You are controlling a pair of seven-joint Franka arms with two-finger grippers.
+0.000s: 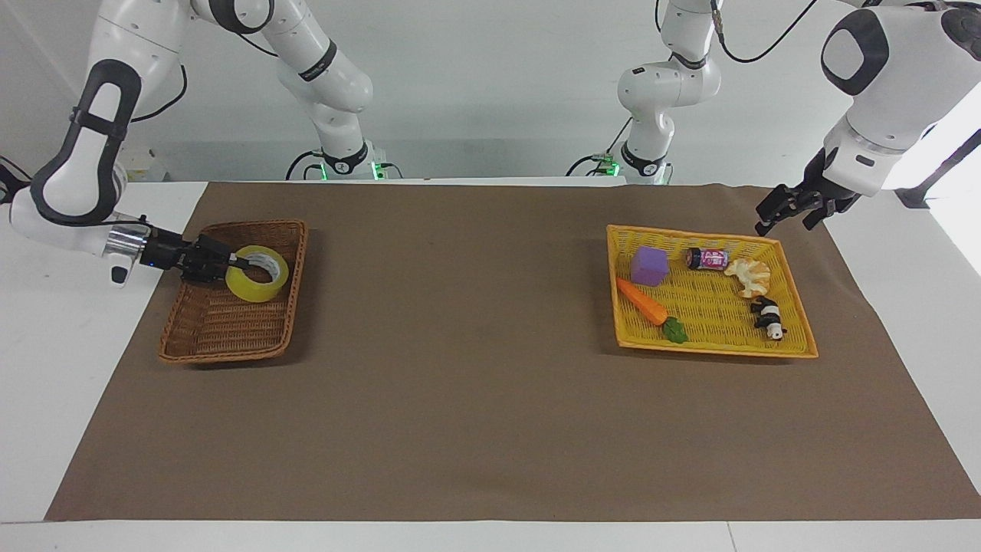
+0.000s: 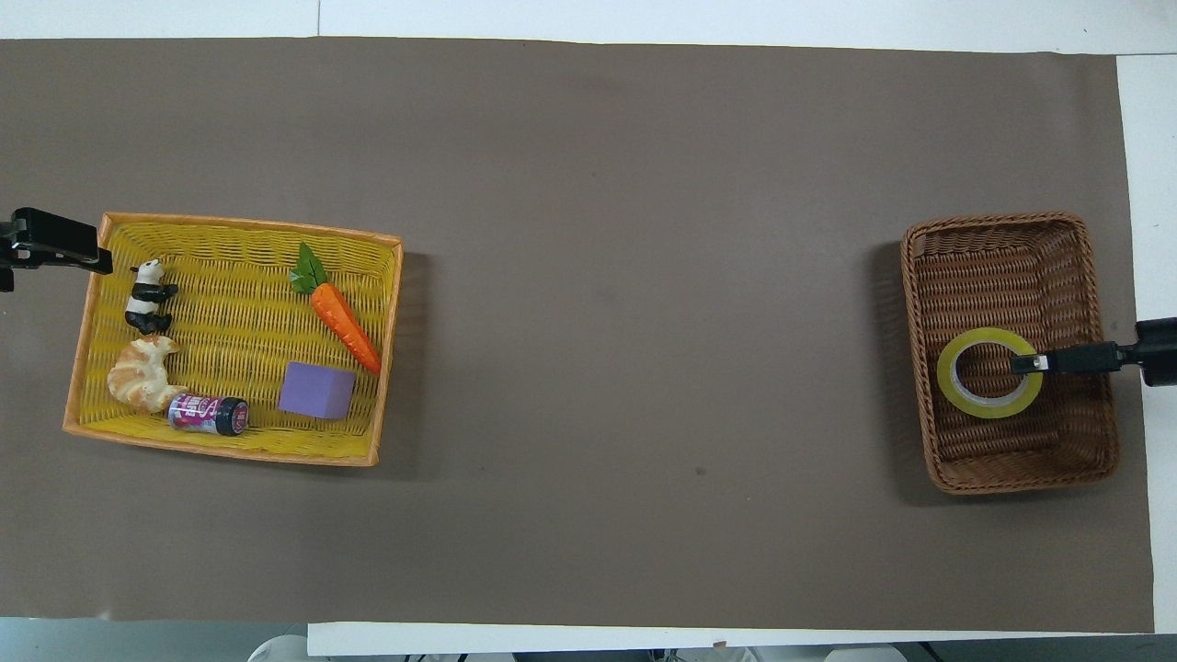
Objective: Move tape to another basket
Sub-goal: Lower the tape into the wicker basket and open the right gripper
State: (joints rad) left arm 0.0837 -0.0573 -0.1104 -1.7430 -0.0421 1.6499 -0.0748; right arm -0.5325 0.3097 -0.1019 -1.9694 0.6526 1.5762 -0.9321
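Observation:
The yellow tape [image 1: 257, 290] is tilted and low inside the dark-brown wicker basket [image 1: 222, 326], in the half nearer to the robots. My right gripper [image 1: 236, 264] reaches in over the basket's outer rim and is just opening on the roll's wall, with one finger inside the ring. The overhead view shows the tape [image 2: 988, 408], the basket [image 2: 1002, 248] and the right gripper [image 2: 1030, 361] the same way. I cannot tell whether the roll touches the basket's floor. My left gripper [image 1: 783, 221] is open and empty, in the air beside a corner of the yellow basket [image 1: 713, 349]; it also shows in the overhead view [image 2: 55, 253].
The yellow basket [image 2: 230, 450] at the left arm's end holds a purple block [image 1: 649, 265], a carrot [image 1: 642, 301], a small can [image 1: 707, 259], a croissant [image 1: 749, 274] and a panda figure [image 1: 766, 316]. A brown mat [image 1: 475, 368] covers the table.

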